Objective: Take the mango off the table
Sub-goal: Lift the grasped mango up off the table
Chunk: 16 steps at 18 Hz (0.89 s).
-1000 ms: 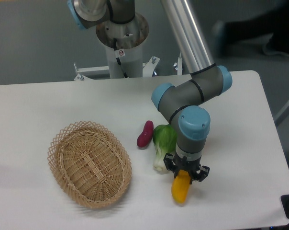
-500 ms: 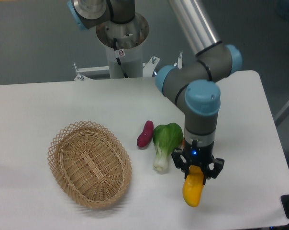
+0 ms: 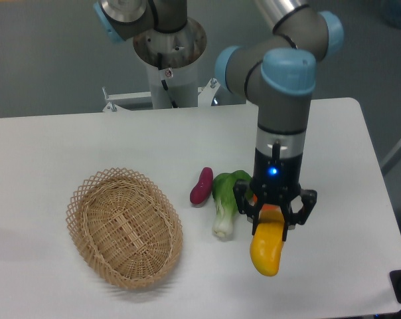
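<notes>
The mango (image 3: pixel 266 249) is a smooth yellow fruit with an orange upper end. It hangs in the air above the white table (image 3: pixel 68 139), near the front right. My gripper (image 3: pixel 273 214) points down at a slant and is shut on the mango's upper end. The fruit's lower part sticks out below the fingers and its top is hidden between them.
A green bok choy (image 3: pixel 227 196) lies just left of the gripper. A purple sweet potato (image 3: pixel 201 185) lies beside it. A woven wicker basket (image 3: pixel 124 226) stands at the front left. The table's front edge runs close below the mango.
The arm has risen and shifted slightly right with the mango held in the gripper. The fruit has come up off the table surface.
</notes>
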Each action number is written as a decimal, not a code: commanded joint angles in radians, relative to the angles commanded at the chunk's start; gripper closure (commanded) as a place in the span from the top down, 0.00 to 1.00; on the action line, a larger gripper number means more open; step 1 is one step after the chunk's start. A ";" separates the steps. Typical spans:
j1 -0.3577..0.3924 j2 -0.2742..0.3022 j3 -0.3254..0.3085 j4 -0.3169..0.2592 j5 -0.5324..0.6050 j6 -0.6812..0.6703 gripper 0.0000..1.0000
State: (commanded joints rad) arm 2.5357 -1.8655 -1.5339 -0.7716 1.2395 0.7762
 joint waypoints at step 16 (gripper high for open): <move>-0.014 0.014 -0.008 0.002 -0.014 0.005 0.44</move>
State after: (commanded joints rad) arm 2.5219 -1.8515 -1.5417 -0.7701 1.2257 0.7808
